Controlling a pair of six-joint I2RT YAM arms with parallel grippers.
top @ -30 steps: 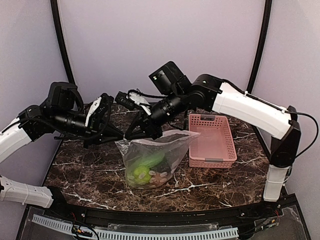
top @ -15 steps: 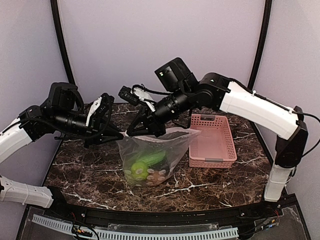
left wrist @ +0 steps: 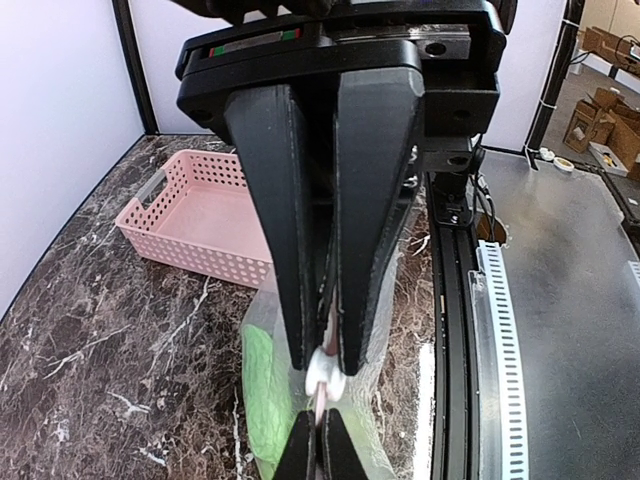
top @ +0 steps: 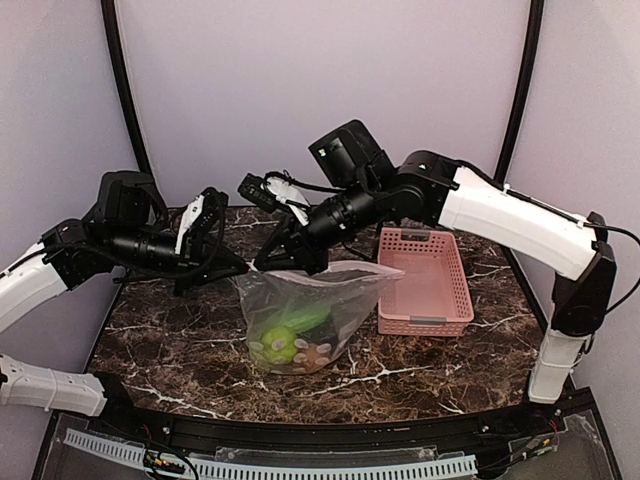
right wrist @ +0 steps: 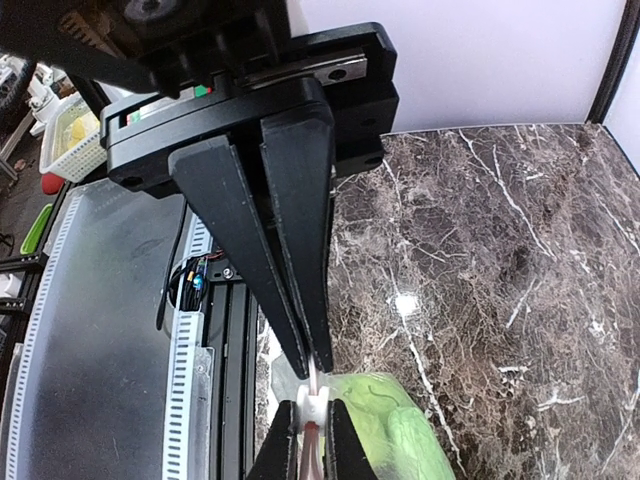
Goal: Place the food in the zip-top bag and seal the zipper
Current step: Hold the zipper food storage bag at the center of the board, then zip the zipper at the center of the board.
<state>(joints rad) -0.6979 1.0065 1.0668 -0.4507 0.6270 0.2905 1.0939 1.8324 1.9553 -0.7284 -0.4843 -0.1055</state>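
Top external view: left hand (top: 238, 270) and right hand (top: 272, 266) each pinch the pale pink zipper (left wrist: 324, 378) of the clear dotted plastic bag (top: 345, 300), which stands on the dark marble surface (top: 170, 330) with green toy food (top: 280, 342) inside.

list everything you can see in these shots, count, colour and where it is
zip-top bag: one, clear with white dots, standing at the table's centre, held up by its top edge
food: several pieces, mostly green plus a brownish one, inside the bag at the bottom; exact count unclear
zipper: one, pale pink strip with a white slider, along the bag's mouth between the two hands
basket: one, pink, slotted, on the table right of the bag, nothing seen inside
table: one, dark marble with white veins
left hand: one, black, shut on the zipper at the slider
right hand: one, black, shut on the zipper, tip to tip with the left
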